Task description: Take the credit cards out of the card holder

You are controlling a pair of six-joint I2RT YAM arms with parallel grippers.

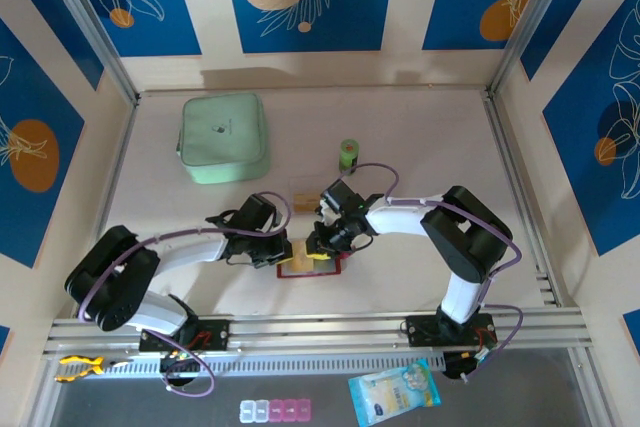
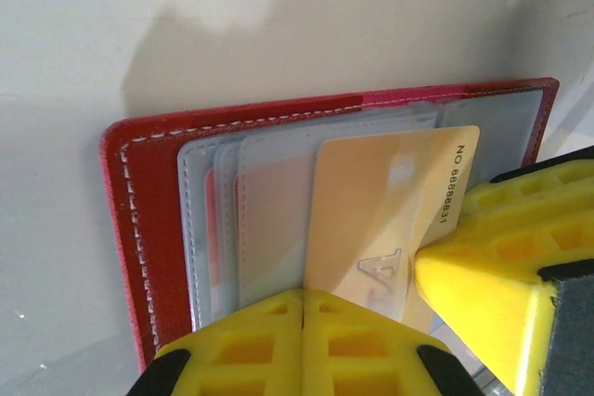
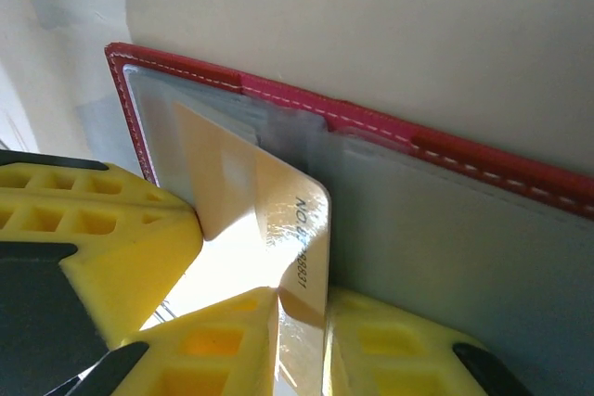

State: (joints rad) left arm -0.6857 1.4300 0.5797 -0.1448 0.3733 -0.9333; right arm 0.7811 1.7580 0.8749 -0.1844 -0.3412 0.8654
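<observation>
Red and stitched in white, the card holder (image 1: 318,274) lies open and flat on the pale desk (image 1: 420,147), just ahead of the two arm bases. It sits squarely between the grippers, which meet over it from either side.

The left gripper (image 1: 287,252) comes in from the holder's left. Its yellow fingers (image 2: 251,350) are pressed together with no gap, tips over the near edge of the greyish clear sleeves (image 2: 269,201). Whether a sleeve is pinched between them cannot be told.

The right gripper (image 3: 302,301) reaches in from the other side and is narrowed onto an orange-tan credit card (image 3: 246,187), one finger on each face of the card's near end. The card lies over the sleeve stack on the holder's right half, lifted at the gripped end, with its printed number running along that end. How much of it sits inside a sleeve cannot be told.

From the left wrist, a finger of the right gripper touches the card's lower corner, close beside the left gripper's closed tips. A reddish strip shows through the sleeves at left, too veiled to name.

Well behind, a mint-green zip case (image 1: 224,137) sits toward the desk's far left. A small green cylinder (image 1: 349,154) stands upright beyond the right gripper.
</observation>
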